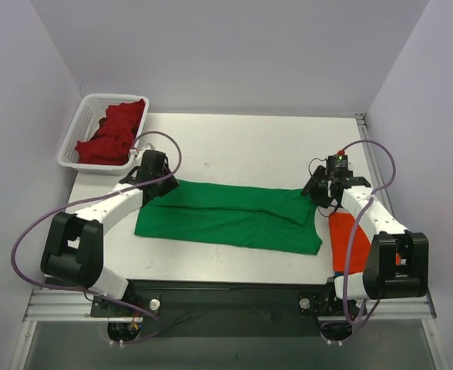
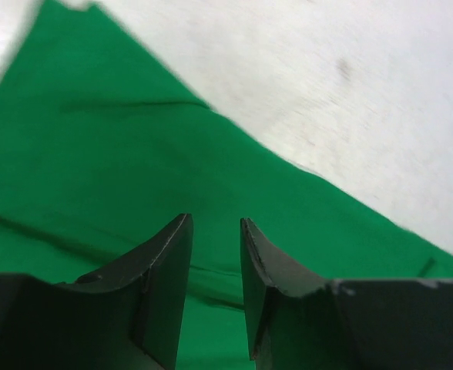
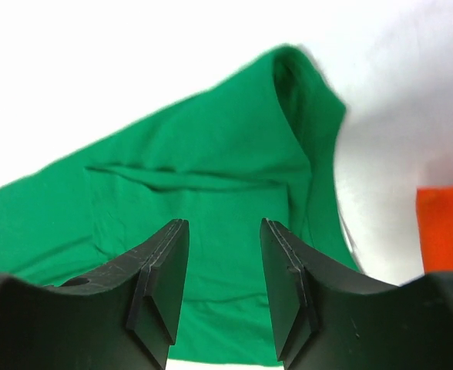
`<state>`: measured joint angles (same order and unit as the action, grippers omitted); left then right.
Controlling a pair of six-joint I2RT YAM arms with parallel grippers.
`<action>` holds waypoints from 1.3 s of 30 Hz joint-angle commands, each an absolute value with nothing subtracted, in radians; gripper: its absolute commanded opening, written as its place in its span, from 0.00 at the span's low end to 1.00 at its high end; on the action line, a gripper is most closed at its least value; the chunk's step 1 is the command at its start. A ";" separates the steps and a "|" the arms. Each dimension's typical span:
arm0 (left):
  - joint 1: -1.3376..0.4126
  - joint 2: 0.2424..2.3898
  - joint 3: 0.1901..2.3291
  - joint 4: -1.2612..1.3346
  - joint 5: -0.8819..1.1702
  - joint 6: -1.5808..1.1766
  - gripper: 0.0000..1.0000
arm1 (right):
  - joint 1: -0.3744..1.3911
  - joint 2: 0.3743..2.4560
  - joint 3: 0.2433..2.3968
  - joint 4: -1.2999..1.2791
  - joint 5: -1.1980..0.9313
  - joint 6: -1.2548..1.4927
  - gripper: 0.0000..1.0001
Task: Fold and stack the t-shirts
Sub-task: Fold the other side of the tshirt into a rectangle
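The bright green t-shirt [image 1: 226, 216] lay folded into a long, soft band (lightly creased) across the middle of the pale tabletop [image 1: 242, 146]. An orange t-shirt [image 1: 340, 243] lay at the right edge, and a dark red t-shirt [image 1: 117, 129] was heaped in the white slotted basket [image 1: 75, 127] at the far-left corner. The left jaws and right jaws stood partly open and empty over the green cloth's ends. Plain lilac walls stood around.

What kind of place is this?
Probably a robot test booth, not a home: plain walls close around a white table, with a left arm and right arm bolted at its edge.
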<state>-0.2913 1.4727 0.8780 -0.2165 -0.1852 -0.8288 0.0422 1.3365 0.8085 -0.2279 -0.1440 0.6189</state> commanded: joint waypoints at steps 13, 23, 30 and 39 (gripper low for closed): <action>-0.643 1.929 1.317 0.089 0.222 -0.626 0.56 | 0.043 1.422 0.805 -0.210 -0.091 0.603 0.43; -0.727 2.167 1.526 0.120 0.333 -0.614 0.56 | 0.028 1.443 0.755 -0.144 -0.152 0.611 0.44; -0.755 2.244 1.601 0.086 0.339 -0.621 0.54 | 0.020 1.443 0.741 -0.132 -0.160 0.609 0.44; -0.762 2.247 1.600 0.117 0.359 -0.635 0.35 | 0.006 1.440 0.732 -0.129 -0.160 0.606 0.42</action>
<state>-0.7586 2.2421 1.5562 0.0647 0.3305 -0.6434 0.0151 1.4399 0.7383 -0.1226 -0.1585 0.6044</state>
